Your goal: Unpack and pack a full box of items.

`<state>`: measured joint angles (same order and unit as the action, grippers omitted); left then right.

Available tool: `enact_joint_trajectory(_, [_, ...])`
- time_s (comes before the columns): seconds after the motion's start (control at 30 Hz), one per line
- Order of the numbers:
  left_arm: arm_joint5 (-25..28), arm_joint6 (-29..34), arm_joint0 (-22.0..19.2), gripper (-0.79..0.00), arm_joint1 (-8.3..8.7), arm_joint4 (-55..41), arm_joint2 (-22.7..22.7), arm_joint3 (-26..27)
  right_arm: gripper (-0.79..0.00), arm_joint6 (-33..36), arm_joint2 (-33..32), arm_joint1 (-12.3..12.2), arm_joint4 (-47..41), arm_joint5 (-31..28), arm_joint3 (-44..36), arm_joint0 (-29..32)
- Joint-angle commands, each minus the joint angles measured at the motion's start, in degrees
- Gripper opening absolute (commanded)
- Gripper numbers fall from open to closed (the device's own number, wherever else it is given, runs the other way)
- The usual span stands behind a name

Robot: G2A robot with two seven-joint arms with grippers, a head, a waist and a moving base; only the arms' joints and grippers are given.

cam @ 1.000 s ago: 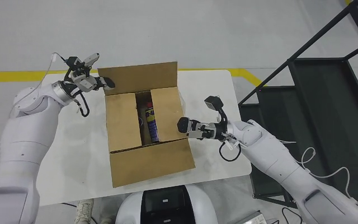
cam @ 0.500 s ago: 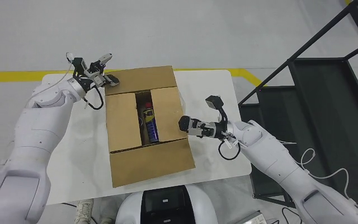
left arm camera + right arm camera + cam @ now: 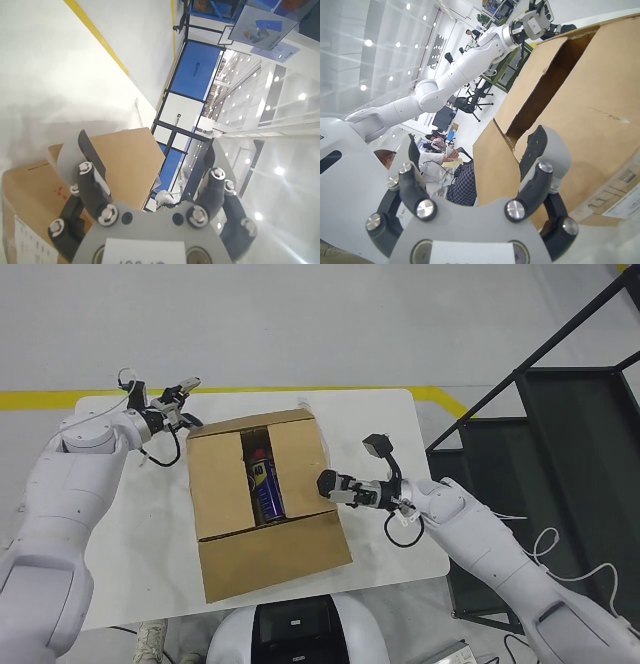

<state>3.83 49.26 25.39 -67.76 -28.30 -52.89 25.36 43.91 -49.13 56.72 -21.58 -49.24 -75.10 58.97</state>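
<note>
Left claw [image 3: 182, 419] has drifted in toward the back corner of the box [image 3: 300, 469] over the last second. The far flap [image 3: 250, 421] went with it, from leaning way back to just a thin strip along the far edge. Its fingers are spread wide with nothing between them, one finger [image 3: 86, 147] right up against the cardboard, so I'd say it's shoving the flap rather than gripping it. Right claw [image 3: 330, 486] has barely budged. It's spread too, holding nothing, parked just beside the box's right side, my guess is to brace the box so it doesn't skid while the other arm pushes. Side flaps [image 3: 218, 484] are folded in with a gap between them, and through it you can see a spray can [image 3: 262, 486] lying inside. Near flap [image 3: 275, 554] hangs open toward the robot. Box sits in the middle of the table [image 3: 120, 534], and honestly I can't tell if it's being opened or closed.
</note>
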Motion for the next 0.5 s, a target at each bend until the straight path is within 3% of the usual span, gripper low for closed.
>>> enact_joint_trajectory(0.0, [1.4, 2.1, -0.1, 0.000, 0.49, -1.6, -1.5, -0.6, 0.000, -2.5, -0.3, 0.2, 3.5, 2.5, -0.7, -0.5])
enact_joint_trajectory(0.27, [8.0, 12.5, 2.3, 0.000, 4.26, -7.3, -9.2, 1.3, 0.000, -9.9, 1.4, 1.9, 14.1, 17.3, -7.6, -3.3])
enact_joint_trajectory(0.47, [9.2, 20.1, 7.8, 0.000, 8.10, -7.7, -15.1, 7.9, 0.000, -8.5, 6.6, 4.5, 13.4, 31.2, -9.7, -6.9])
